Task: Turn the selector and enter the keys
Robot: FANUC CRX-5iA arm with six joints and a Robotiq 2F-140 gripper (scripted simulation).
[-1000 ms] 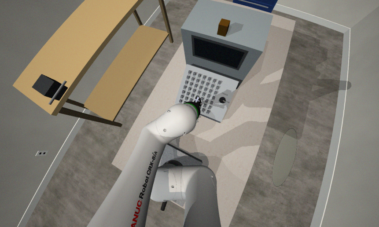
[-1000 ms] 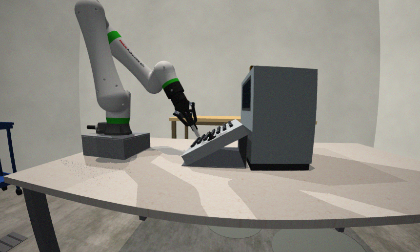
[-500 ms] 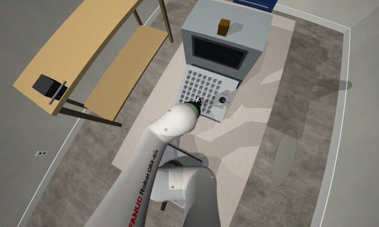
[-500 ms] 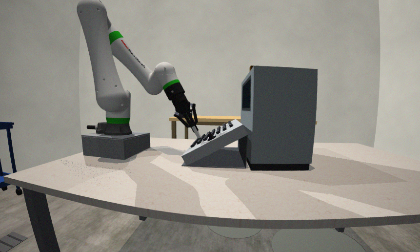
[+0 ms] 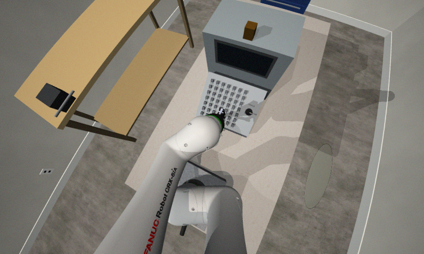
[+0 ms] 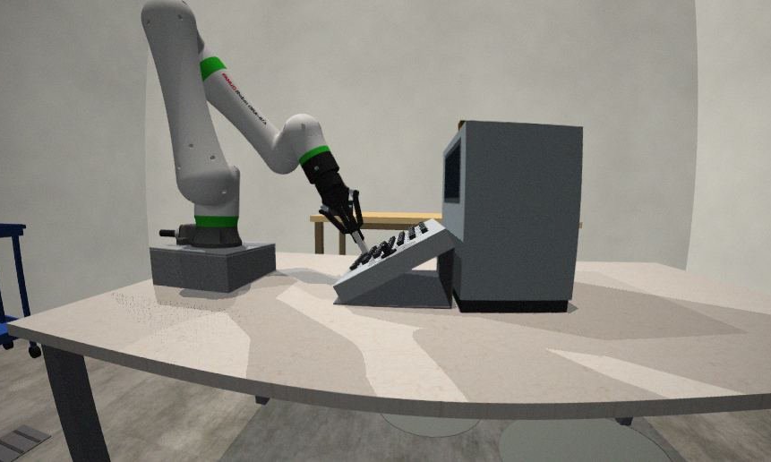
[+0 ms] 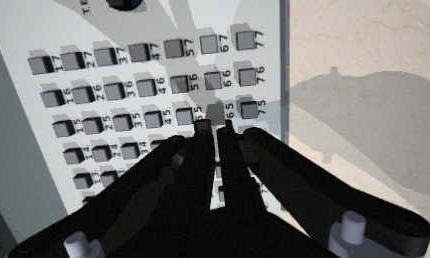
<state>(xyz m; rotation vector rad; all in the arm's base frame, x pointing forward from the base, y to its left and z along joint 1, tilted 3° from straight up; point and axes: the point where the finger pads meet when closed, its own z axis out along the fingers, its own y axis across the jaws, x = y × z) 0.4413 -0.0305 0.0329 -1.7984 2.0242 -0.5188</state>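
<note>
The robot's hand (image 7: 215, 126), fingers pressed fully together and holding nothing, points down at the sloped keypad (image 7: 136, 65), its tips just below key 65 (image 7: 215, 113).

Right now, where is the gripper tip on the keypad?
In the wrist view the shut gripper sits over the keypad, tips just below key 65, between keys 55 and 75.

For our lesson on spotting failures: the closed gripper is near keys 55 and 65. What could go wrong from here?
The shut gripper points between key 55 and key 65; the keys are closely packed, so it may press 65, which is not listed. The selector setting is unreadable; it may not be at JOB.
</note>
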